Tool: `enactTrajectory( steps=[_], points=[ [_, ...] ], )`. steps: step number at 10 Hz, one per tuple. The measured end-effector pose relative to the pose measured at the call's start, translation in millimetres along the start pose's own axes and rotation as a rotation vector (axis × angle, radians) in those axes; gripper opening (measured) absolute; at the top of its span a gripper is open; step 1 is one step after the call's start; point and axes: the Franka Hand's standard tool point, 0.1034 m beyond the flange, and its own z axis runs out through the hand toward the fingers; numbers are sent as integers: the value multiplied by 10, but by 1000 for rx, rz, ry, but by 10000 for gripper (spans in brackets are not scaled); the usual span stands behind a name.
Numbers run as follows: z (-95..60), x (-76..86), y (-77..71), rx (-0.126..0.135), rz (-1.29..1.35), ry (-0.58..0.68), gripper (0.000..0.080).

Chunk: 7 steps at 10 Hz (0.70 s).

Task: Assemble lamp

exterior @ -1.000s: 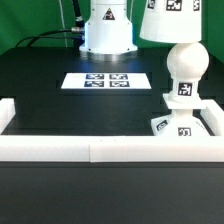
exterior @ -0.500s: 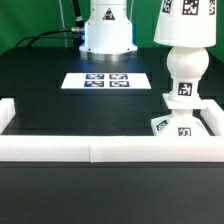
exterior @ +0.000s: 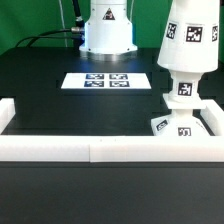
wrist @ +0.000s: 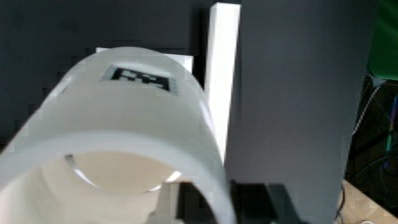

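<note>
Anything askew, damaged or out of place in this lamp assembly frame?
The white tapered cone shade leans toward the exterior view's right as it sits over the white rounded bulb, so it is not squarely seated on it. The white flat square base and the marker board look orderly. No damage visible.

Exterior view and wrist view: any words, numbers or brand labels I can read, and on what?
None: no readable words, numbers or brands in either view.
Shade: black-and-white square tags only, no text.
Bulb neck: one tag, no text.
Base: tags, no text.
Marker board: tags, no text.
</note>
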Motion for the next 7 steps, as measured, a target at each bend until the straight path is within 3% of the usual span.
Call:
enactTrajectory(
  steps=[7],
  points=[
    [361,58,86,-10,1,-5,47]
  ],
)
